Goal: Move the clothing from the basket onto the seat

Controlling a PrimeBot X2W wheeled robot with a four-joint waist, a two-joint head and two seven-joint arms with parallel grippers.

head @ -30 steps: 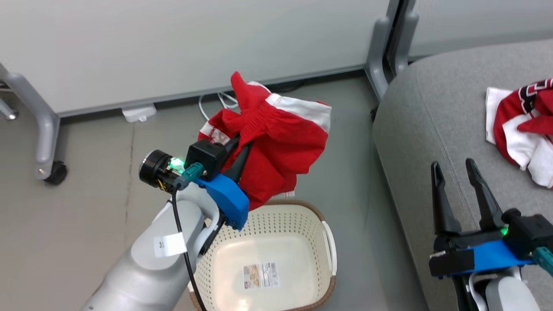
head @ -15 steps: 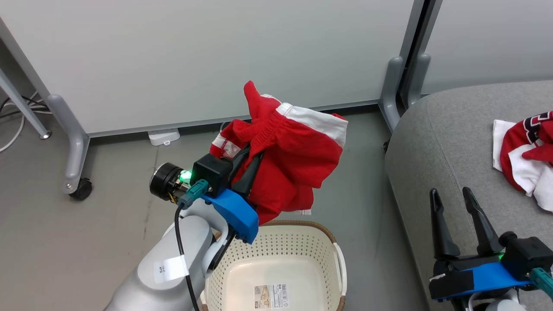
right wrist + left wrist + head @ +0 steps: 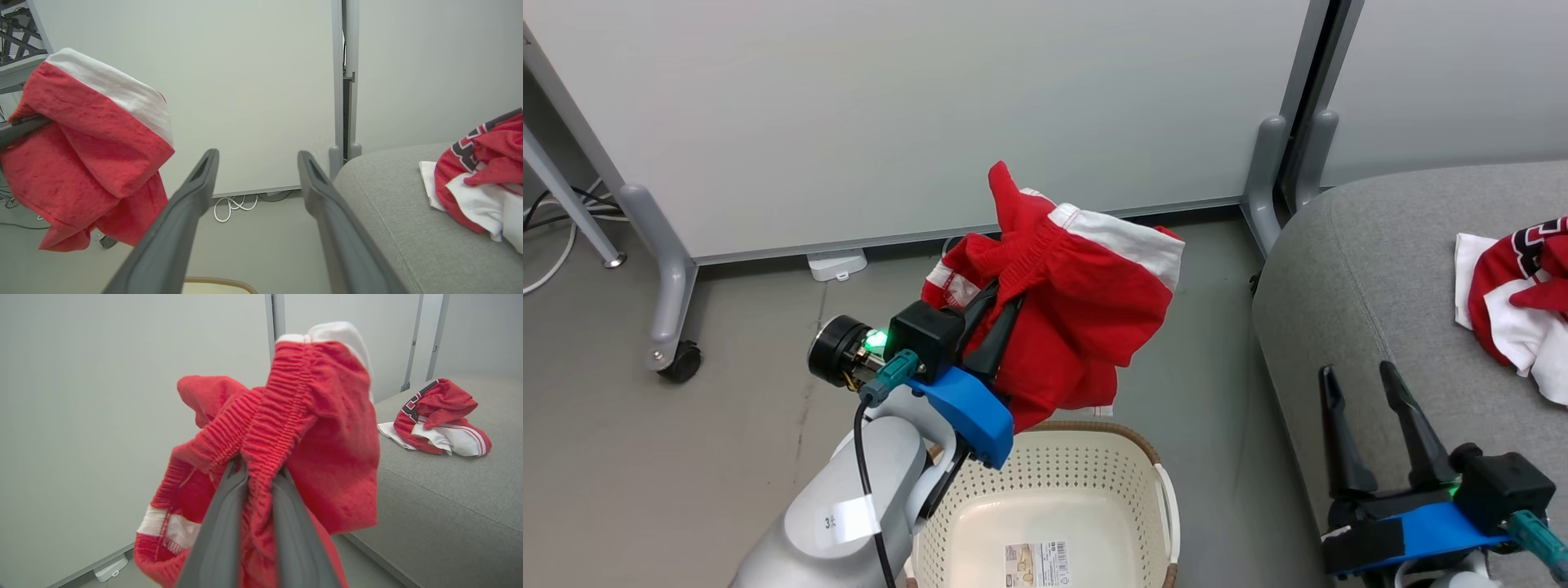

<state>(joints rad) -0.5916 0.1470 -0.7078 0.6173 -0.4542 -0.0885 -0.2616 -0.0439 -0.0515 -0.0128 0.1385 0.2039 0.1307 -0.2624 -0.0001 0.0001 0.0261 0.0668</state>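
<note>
The left gripper (image 3: 1003, 296) has its two long dark fingers pressed together on the ribbed elastic waistband of the soft bright-red shorts with white panels (image 3: 1086, 318). The shorts hang bunched in the air just above the far rim of the small cream-white perforated plastic basket (image 3: 1054, 478). To the right of the basket, the right gripper (image 3: 1356, 371) hovers with fingers spread apart, touching nothing, by the edge of the large grey fabric seat cushion (image 3: 1364, 261). Farther right of the basket, the crumpled red-and-white top (image 3: 1515, 302) lies on that cushion.

Pale partition panels (image 3: 890, 106), grey metal legs (image 3: 667, 253) on a caster (image 3: 682, 362), grey floor (image 3: 645, 474), white cables (image 3: 231, 204)
</note>
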